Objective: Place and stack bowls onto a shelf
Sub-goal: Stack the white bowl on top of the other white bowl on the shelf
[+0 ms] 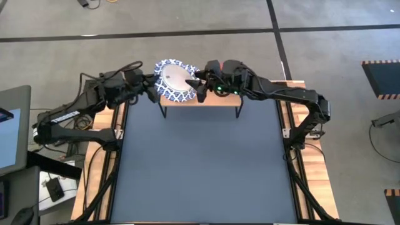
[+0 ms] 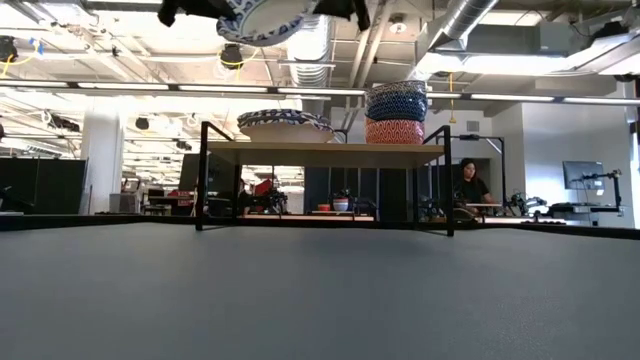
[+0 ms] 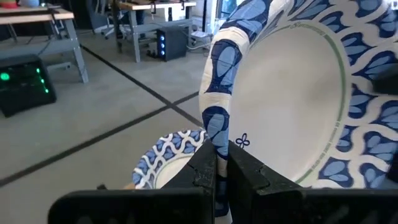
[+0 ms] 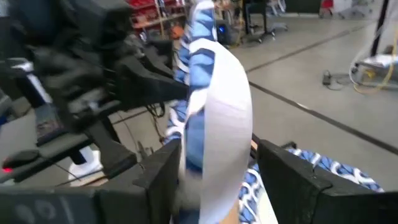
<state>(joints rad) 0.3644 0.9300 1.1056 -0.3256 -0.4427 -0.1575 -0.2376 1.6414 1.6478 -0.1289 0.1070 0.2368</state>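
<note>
A white bowl with a blue patterned rim [image 1: 175, 80] hangs in the air above the left end of the light-wood shelf [image 2: 330, 153]; the low view shows the bowl [image 2: 265, 18] tilted and well clear of the shelf. My left gripper [image 1: 152, 92] is shut on its left rim. My right gripper [image 4: 217, 155] is open, with its fingers standing on either side of the bowl's right rim. A similar bowl [image 2: 285, 124] rests on the shelf's left end below. A stack of blue and red patterned bowls [image 2: 397, 115] stands on the right end. My left gripper pinches the held bowl's rim [image 3: 216, 134] between its two fingers, one on the inner face and one on the outer. It comes level from the table's left. The bowl is lifted clear and tilted. My right gripper's fingers straddle the opposite rim [image 4: 208, 112]; whether they touch, I cannot tell.
The dark-blue tabletop [image 1: 200, 162] stretches in front of the shelf toward the near edge. Both arms meet above the shelf at the far edge. A person [image 2: 468, 185] sits far off in the room behind.
</note>
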